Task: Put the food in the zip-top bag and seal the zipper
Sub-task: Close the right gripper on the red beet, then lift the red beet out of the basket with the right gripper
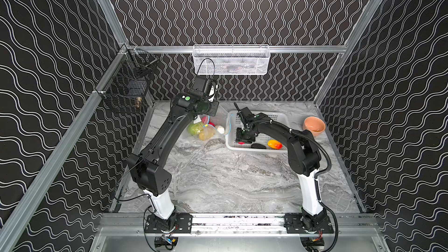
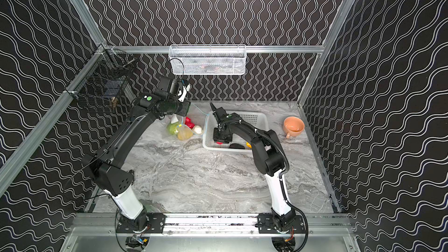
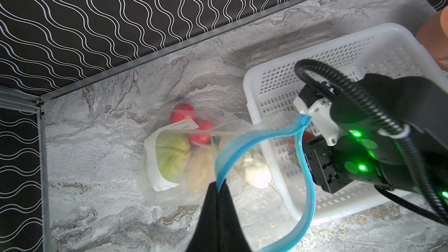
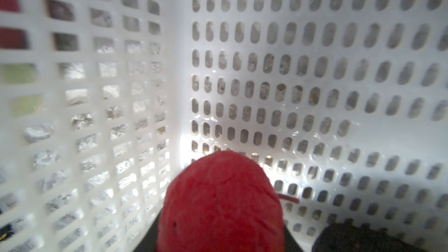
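left hand [image 3: 217,186] is clamped right down on the zipper [image 3: 308,190], pinching the light-blue strip on one side of the mouth and holding it up off the table [image 1: 218,178], so the mouth hangs open in a big loop. the zip-top bag [image 3: 169,195] itself slumps on the table below, toward 11 o'clock from the table's middle in both top views. inside it i can make out the ribbed green melon [image 3: 172,158], the lemon [image 3: 200,169] touching it, two strawberries [image 3: 183,115] at the closed end by the white label patch [image 3: 185,124], and the white radish [image 3: 257,174] nearest the mouth

white perforated basket [image 1: 242,150] sits just at 3 o'clock of the bag, and the far bit of the blue strip reaches the basket's 9 o'clock rim. right hand [image 1: 243,140] is dipped down inside the basket at that same end. its wrist view shows a red strawberry [image 4: 220,204] filling the gap between the fingers [image 4: 150,238], dark finger edges snug on both sides, so it's partly closed around the berry. the berry sits low by the basket floor, can't tell if it's lifted at all

also in the basket: dark eggplant [image 1: 258,145] at 3 o'clock of that berry, then the mango [image 1: 274,144] at 3 o'clock of the eggplant. orange mug [image 1: 314,126] stands on the table at 3 o'clock of the basket, apart from it
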